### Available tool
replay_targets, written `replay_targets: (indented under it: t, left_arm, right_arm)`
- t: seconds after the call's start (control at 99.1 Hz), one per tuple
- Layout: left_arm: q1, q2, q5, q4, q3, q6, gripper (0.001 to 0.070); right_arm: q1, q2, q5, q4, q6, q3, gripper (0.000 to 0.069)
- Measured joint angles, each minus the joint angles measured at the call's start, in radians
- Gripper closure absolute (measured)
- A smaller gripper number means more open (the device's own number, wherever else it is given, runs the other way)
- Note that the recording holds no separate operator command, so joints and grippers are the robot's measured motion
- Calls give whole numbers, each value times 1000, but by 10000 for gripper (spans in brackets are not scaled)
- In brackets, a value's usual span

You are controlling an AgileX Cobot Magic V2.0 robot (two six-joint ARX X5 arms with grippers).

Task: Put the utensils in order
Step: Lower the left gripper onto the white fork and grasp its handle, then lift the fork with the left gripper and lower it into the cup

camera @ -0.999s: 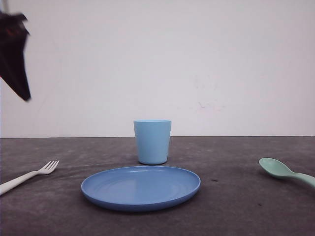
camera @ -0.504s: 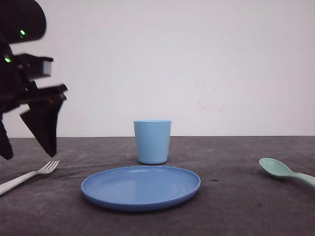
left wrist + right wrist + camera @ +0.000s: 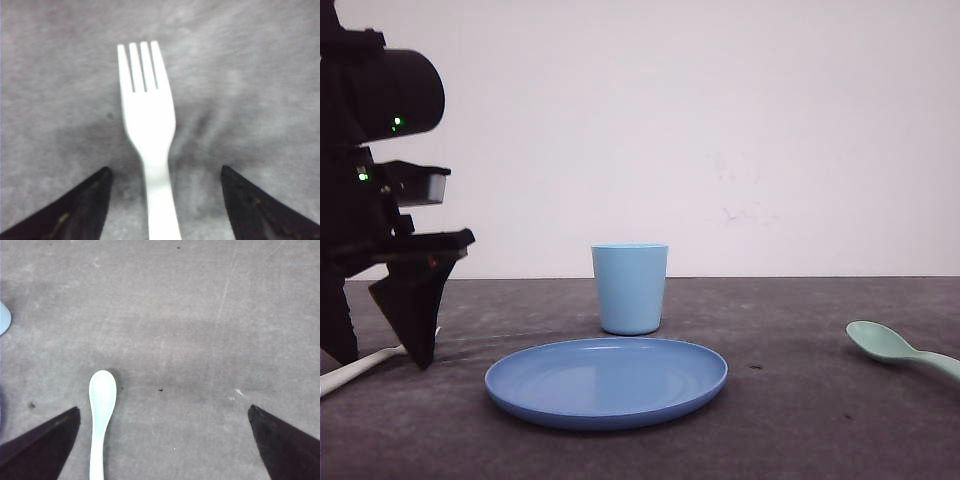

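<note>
A round blue plate (image 3: 606, 381) sits at the middle of the dark grey table (image 3: 790, 420), with a light blue cup (image 3: 630, 288) standing upright just behind it. To the plate's left, the left gripper (image 3: 382, 352) is down at the tabletop with its two black fingers spread wide, one on each side of the white fork (image 3: 148, 130) and touching neither side of it in the left wrist view. The fork lies flat, its four tines pointing away from the wrist and its handle running back between the fingers; from the front its handle (image 3: 355, 368) angles up and toward the plate, the head hidden behind the nearer finger. Well to the plate's right lies the pale mint-green spoon (image 3: 897, 350), bowl toward the plate and handle trailing off to the right edge of the front view. In the right wrist view the right gripper (image 3: 165, 412) hangs above the table with its fingers far apart and nothing between them but the spoon (image 3: 101, 412), which lies close to one finger, bowl pointing away from the wrist.
</note>
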Motion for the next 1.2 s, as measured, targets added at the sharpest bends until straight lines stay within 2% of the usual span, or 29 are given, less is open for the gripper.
replay_targets:
  t: [0.081, 0.242, 0.403, 0.746, 1.009, 1.099, 1.2]
  left_arm:
    - [0, 2, -3, 1, 0, 0, 310]
    - [2, 2, -11, 5, 0, 0, 541]
    - [-5, 3, -11, 8, 1, -6, 659]
    - [-8, 2, -18, 21, 4, -8, 668]
    - [-43, -78, -11, 80, 115, -8, 668]
    - [-57, -97, 38, 150, 159, -8, 668]
    - [-75, -103, 148, 286, 172, -12, 668]
  right_arm:
    - [0, 0, 0, 0, 0, 0, 11]
    - [0, 0, 0, -1, 0, 0, 11]
    - [0, 0, 0, -1, 0, 0, 11]
    - [0, 0, 0, -1, 0, 0, 11]
    - [0, 0, 1, -8, 0, 0, 11]
    - [0, 0, 1, -8, 0, 0, 11]
    - [0, 0, 1, -9, 0, 0, 11]
